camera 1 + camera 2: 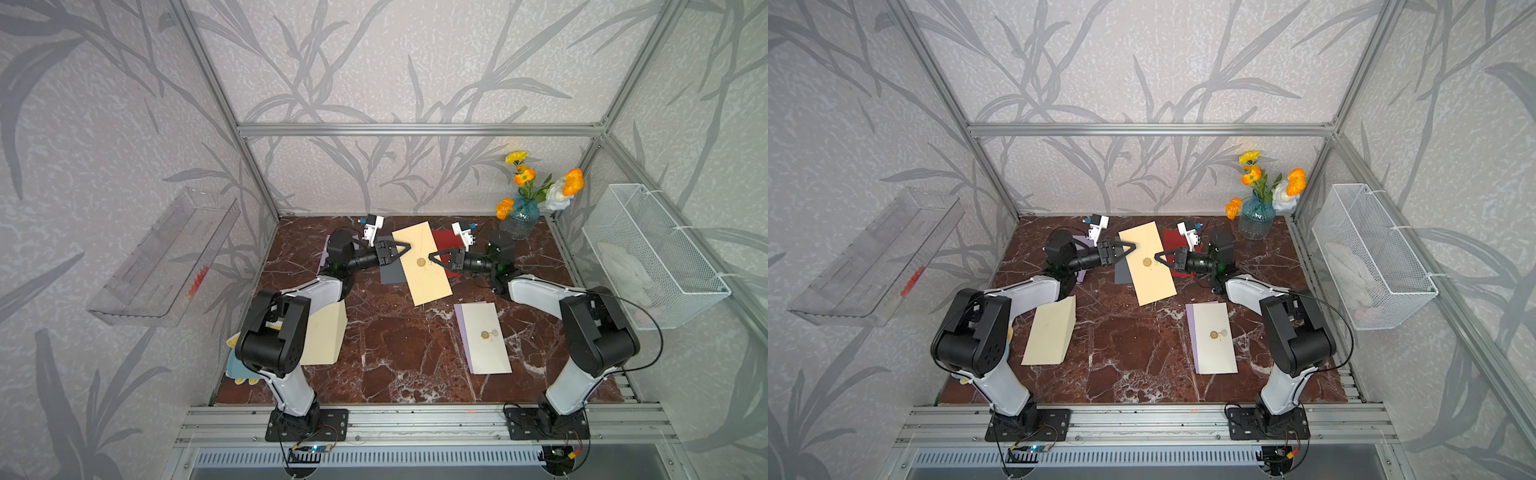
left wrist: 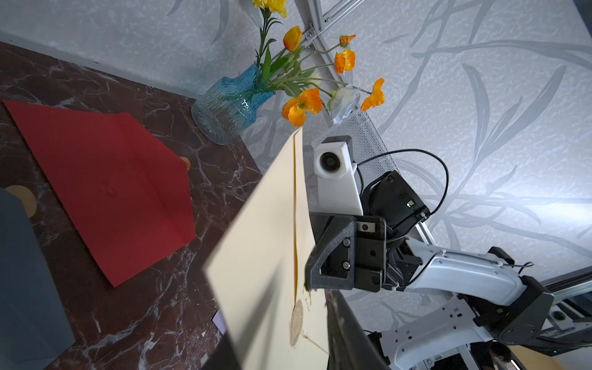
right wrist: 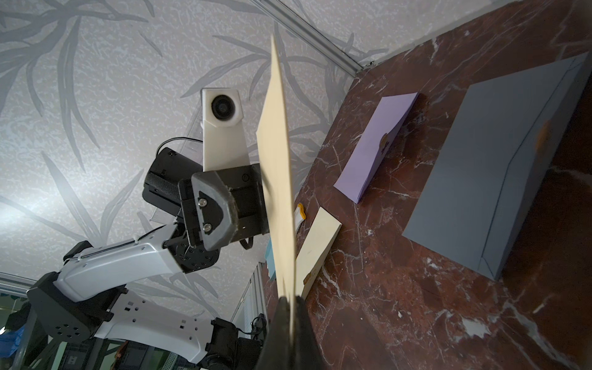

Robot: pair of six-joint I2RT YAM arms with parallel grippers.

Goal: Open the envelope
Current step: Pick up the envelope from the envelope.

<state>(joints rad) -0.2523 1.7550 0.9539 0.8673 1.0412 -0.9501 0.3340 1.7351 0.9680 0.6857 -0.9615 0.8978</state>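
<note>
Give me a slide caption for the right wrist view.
Right end effector pinches the cream paper envelope edge-on above a red marble tabletop where a grey envelope and a lavender envelope lie.

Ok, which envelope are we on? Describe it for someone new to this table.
At the far middle of the brown marble table is a long cream envelope with a round gold seal. Unlike the red envelope and grey envelope lying flat beside it, it is lifted, its edge pinched by the right gripper.
</note>
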